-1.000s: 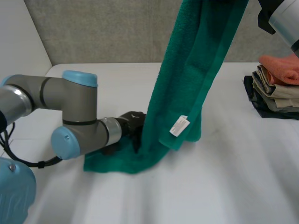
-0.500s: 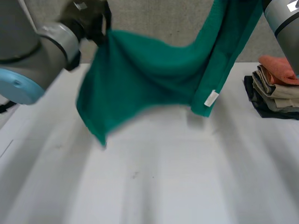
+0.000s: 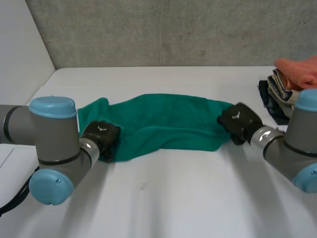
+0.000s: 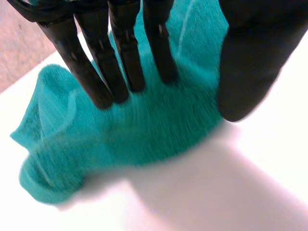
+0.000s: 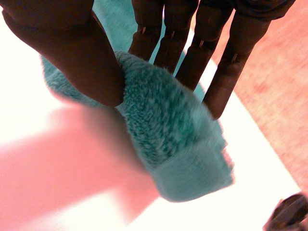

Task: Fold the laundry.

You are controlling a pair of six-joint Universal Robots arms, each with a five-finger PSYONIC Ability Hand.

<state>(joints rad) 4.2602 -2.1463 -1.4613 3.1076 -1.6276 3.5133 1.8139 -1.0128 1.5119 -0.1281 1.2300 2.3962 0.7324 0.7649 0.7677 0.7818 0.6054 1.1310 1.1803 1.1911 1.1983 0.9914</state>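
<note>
A green towel (image 3: 163,121) lies stretched across the white table (image 3: 173,198), loosely doubled, with a rumpled left end. My left hand (image 3: 101,136) rests at that end. In the left wrist view its straight fingers (image 4: 120,57) lie on top of the towel (image 4: 144,130) and the thumb stands apart over the near edge, so the hand is open. My right hand (image 3: 237,121) is at the towel's right end. There a raised fold of the towel (image 5: 163,125) sits pinched between the thumb (image 5: 82,53) and the fingers.
A stack of folded clothes (image 3: 292,89) with an orange piece on top stands at the table's right edge, close behind my right arm. A grey wall runs along the back of the table.
The towel hung high from my right hand; the left hand lifted a corner. Both hands have since come down, and the towel now lies spread on the table between them.
</note>
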